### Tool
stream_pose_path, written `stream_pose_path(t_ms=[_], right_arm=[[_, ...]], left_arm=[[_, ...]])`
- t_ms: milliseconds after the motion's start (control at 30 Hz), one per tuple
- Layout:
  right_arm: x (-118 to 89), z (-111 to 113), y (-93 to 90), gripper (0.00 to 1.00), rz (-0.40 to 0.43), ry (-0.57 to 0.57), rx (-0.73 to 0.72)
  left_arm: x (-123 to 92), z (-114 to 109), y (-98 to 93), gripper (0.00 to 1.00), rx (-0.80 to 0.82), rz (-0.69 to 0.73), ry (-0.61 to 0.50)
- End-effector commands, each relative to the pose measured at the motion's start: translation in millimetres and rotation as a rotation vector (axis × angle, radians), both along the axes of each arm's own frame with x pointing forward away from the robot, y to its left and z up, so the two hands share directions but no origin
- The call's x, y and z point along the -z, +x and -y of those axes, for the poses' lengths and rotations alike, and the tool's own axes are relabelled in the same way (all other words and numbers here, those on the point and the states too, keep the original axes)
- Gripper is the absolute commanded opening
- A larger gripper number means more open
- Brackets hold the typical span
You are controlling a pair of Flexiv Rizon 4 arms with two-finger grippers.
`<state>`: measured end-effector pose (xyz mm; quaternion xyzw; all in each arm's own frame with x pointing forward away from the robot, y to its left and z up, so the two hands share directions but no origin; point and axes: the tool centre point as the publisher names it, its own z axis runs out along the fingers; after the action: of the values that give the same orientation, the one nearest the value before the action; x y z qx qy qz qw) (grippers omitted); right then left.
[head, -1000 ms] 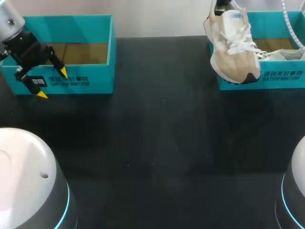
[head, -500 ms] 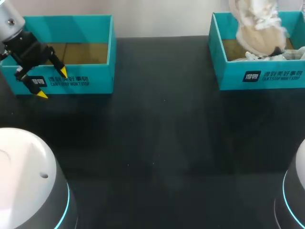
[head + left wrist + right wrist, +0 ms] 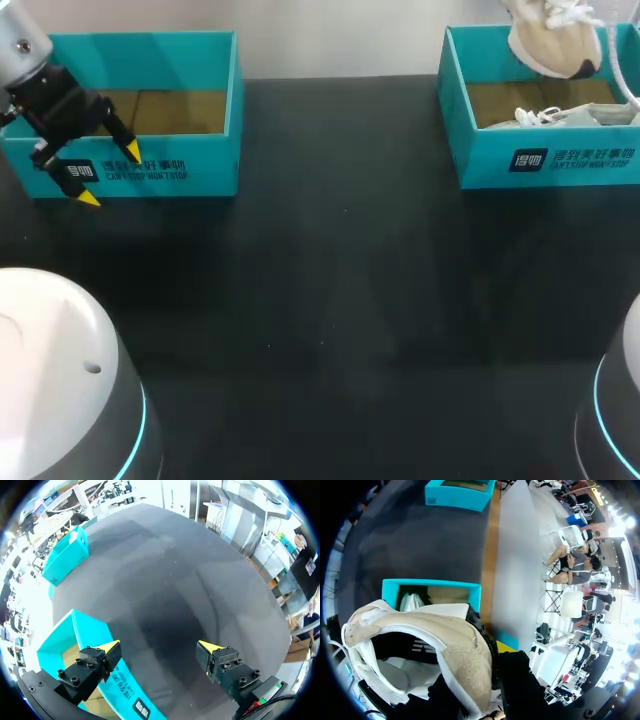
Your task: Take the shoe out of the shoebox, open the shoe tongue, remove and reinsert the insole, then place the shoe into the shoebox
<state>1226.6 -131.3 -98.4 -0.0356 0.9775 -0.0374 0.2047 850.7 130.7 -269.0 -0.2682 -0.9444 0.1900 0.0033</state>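
My left gripper (image 3: 110,175) hangs with fingers spread at the front wall of the left shoebox (image 3: 170,170); I'd hold it there. My right gripper (image 3: 487,652) pinches the shoe (image 3: 555,40) by its collar, above the right shoebox (image 3: 545,158); I'd clear the wall fully before lowering it in, slowly, since it may sway. It has a beige upper, white laces and a dark patch at its low end; it looks soft.

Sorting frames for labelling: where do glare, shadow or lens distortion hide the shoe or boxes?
Head view: even light, shoe cut off by the frame edge. Right wrist view: shoe looms close, fisheye-bent, its inside in shadow. Left wrist view: pale sheen on the table, near shoebox edges curved.
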Motion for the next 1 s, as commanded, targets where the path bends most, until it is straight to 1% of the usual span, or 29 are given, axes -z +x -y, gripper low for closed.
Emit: stream_pose_path(t_ms=[33,267,367,433,467,500,600,667,767,833,867,900,933,1000], right_arm=[[-6,-2,7.4,0.0,-0.026,-0.006,0.005],[-6,-2,7.4,0.0,-0.026,-0.006,0.005],[0,15,36.9,0.0,0.005,0.043,0.068],[7,27,52.4,0.0,0.007,0.018,0.11],[8,33,58.9,0.0,0.012,0.041,0.132],[9,38,63.0,0.0,0.016,0.019,0.14],[12,48,70.8,0.0,0.021,0.019,0.177],[15,56,71.7,0.0,0.034,0.038,0.226],[22,71,67.0,0.0,0.066,0.052,0.351],[24,84,61.5,0.0,0.087,0.062,0.476],[25,92,56.4,0.0,0.101,0.055,0.594],[24,97,52.1,0.0,0.111,0.063,0.663],[24,100,48.5,0.0,0.121,0.04,0.722],[25,104,36.3,0.0,0.125,0.033,0.837]], left_arm=[[-1,0,-0.7,1.0,0.0,0.001,0.002],[-1,0,-0.7,1.0,0.0,0.001,0.002],[-1,0,-0.7,1.0,0.0,0.001,0.002],[-1,0,-0.7,1.0,0.0,0.001,0.002],[-1,0,-0.7,1.0,0.0,0.001,0.002],[-1,0,-0.7,1.0,0.0,0.001,0.002],[-1,0,-0.7,1.0,0.0,0.001,0.002],[-1,0,-0.7,1.0,0.0,0.001,0.002],[-1,0,-0.7,1.0,0.0,0.001,0.002],[-1,0,-0.7,1.0,0.0,0.001,0.002],[-1,0,-0.7,1.0,0.0,0.001,0.002],[-1,0,-0.7,1.0,0.0,0.001,0.002],[-1,0,-0.7,1.0,0.0,0.001,0.002],[-1,0,-0.7,1.0,0.0,0.001,0.002]])
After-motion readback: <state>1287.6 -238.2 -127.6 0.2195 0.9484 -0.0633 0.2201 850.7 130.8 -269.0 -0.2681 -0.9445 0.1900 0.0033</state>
